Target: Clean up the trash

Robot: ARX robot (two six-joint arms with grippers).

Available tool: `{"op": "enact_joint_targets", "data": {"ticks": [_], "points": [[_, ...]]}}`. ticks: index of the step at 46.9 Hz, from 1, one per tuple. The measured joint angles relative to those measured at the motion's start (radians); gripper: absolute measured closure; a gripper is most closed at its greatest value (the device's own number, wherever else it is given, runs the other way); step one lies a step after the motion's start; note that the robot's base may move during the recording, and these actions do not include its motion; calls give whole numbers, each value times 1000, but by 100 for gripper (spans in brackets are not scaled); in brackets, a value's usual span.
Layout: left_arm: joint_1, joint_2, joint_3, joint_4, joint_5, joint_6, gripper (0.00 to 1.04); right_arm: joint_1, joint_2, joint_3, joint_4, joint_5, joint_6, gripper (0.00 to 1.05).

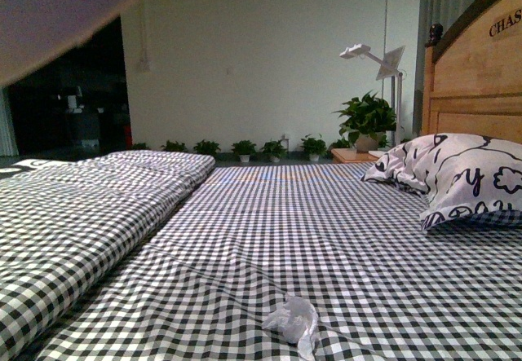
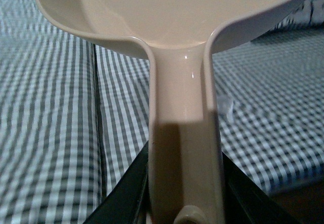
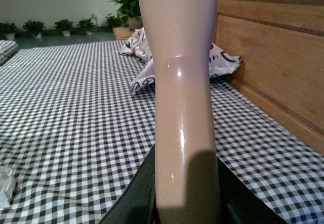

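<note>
Trash [image 1: 292, 322] on sheet [image 1: 326, 239], apart from right gripper [image 3: 185, 206]

The bedsheet [image 1: 326, 231] was checked in black and white gingham. The pillow [image 1: 465, 173] was white with black doodles and lettering, the headboard [image 1: 481, 76] honey-brown wood. The wad [image 1: 292, 320] was white, the dustpan [image 2: 167, 11] glossy beige-pink, as was the handle [image 3: 185, 107]; the potted plants [image 1: 367, 116] were green.

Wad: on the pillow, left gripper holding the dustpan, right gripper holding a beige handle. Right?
No. Front view shows the wad lying on the checked sheet near the camera, apart from the pillow. The rest holds: left gripper holds the dustpan, right gripper holds a beige handle.
</note>
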Motion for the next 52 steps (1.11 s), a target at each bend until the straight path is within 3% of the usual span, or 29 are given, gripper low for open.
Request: {"op": "enact_joint_targets", "data": {"ticks": [4, 13, 23, 32, 52], "points": [[26, 60, 44, -146, 30, 23, 77, 0, 0, 0, 0, 0, 0, 85], [131, 209, 94, -149, 224, 276, 77, 0, 0, 0, 0, 0, 0, 85], [237, 473, 189, -177, 217, 798, 77, 0, 0, 0, 0, 0, 0, 85], [243, 637, 256, -137, 206, 1046, 77, 0, 0, 0, 0, 0, 0, 85], [172, 779, 257, -84, 236, 1128, 77, 0, 0, 0, 0, 0, 0, 85]]}}
